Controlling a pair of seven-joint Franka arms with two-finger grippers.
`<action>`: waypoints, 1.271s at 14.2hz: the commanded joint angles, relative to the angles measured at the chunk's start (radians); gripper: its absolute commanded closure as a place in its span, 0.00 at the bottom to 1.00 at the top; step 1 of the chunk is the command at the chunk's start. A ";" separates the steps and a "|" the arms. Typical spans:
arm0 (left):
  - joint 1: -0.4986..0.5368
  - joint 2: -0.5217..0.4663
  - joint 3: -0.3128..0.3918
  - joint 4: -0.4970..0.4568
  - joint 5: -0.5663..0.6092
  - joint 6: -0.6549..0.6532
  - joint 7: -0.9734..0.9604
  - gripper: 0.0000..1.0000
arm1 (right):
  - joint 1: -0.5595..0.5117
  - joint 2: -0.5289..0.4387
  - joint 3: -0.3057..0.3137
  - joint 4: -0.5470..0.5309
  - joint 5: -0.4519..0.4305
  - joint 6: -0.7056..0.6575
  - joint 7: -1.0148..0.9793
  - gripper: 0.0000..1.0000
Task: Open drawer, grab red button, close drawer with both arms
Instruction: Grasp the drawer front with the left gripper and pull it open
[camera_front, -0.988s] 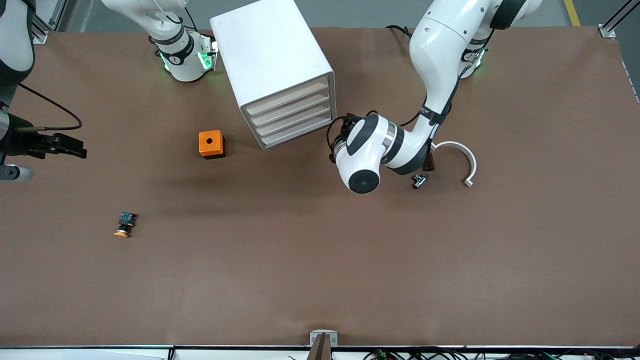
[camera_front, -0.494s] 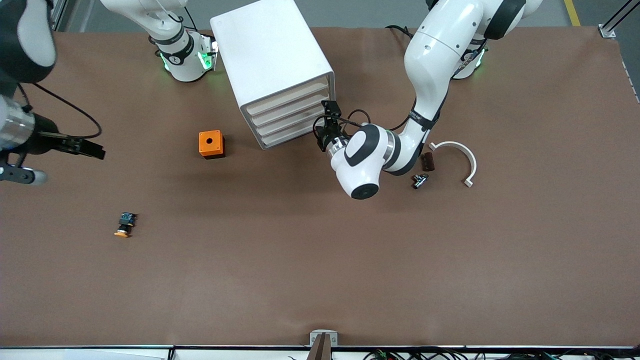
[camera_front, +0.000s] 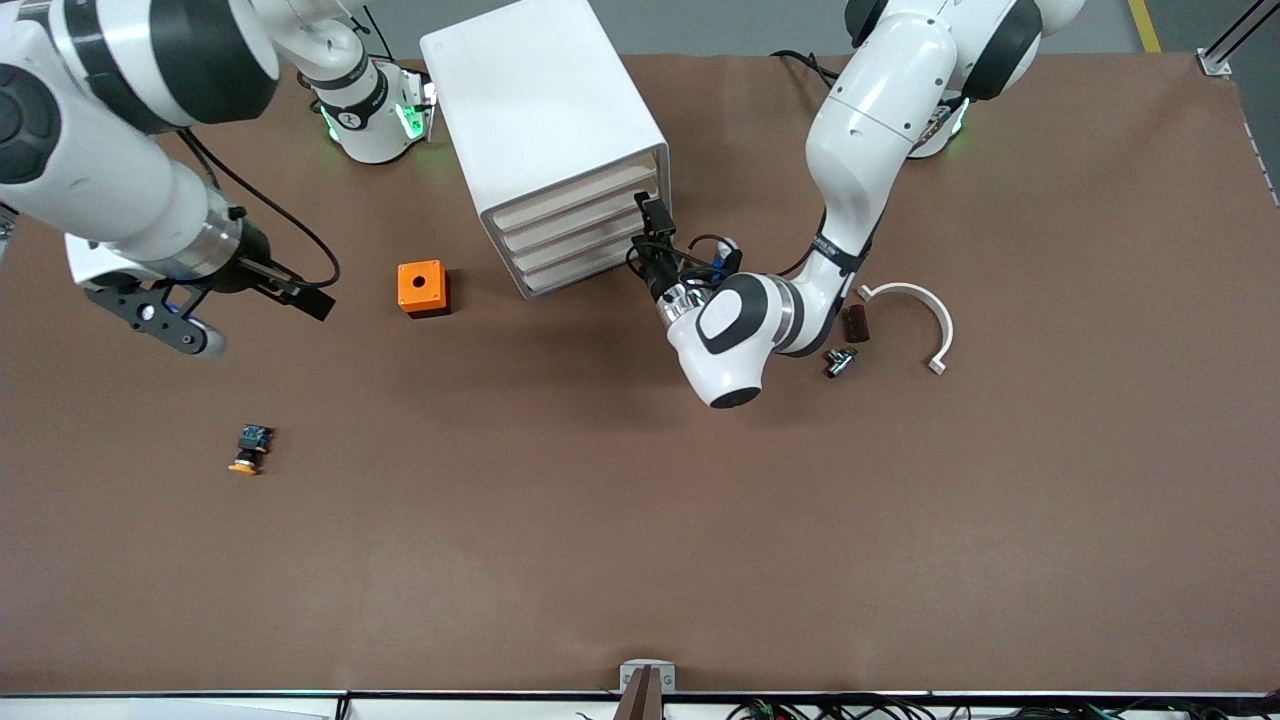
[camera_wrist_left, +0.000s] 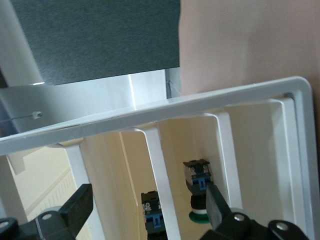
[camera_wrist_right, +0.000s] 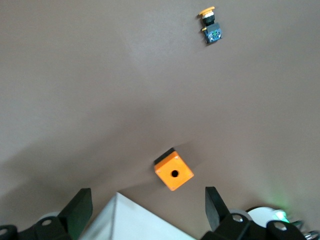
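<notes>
The white drawer cabinet (camera_front: 545, 110) stands near the robots' bases, and all its drawers look closed. My left gripper (camera_front: 652, 232) is open at the drawer fronts, at the corner toward the left arm's end. In the left wrist view my left gripper (camera_wrist_left: 148, 201) frames the drawer fronts (camera_wrist_left: 155, 165). Two black-and-blue button bodies show inside: one has a green cap (camera_wrist_left: 199, 216), the other's (camera_wrist_left: 152, 212) cap is cut off. No red cap shows. My right gripper (camera_front: 312, 300) is open in the air beside the orange box (camera_front: 423, 288). In the right wrist view my right gripper (camera_wrist_right: 147, 210) is empty.
The orange-yellow capped button (camera_front: 250, 450) lies nearer the front camera toward the right arm's end; it also shows in the right wrist view (camera_wrist_right: 210, 25), as do the orange box (camera_wrist_right: 174, 172) and a cabinet corner (camera_wrist_right: 125, 220). A white curved piece (camera_front: 941, 311), brown block (camera_front: 855, 322) and small dark part (camera_front: 838, 362) lie by the left arm.
My left gripper has moved up to the drawer fronts. My right arm has swung in from the table's end toward the orange box.
</notes>
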 joint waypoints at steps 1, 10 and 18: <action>-0.006 0.011 -0.002 0.020 -0.022 -0.026 -0.038 0.13 | 0.061 -0.008 -0.010 -0.012 0.030 0.033 0.144 0.00; -0.020 0.024 -0.023 0.017 -0.020 -0.026 -0.039 0.41 | 0.113 -0.002 -0.010 -0.033 0.104 0.072 0.252 0.00; -0.069 0.036 -0.021 0.017 -0.008 -0.026 -0.052 0.67 | 0.162 0.021 -0.010 -0.047 0.109 0.119 0.307 0.00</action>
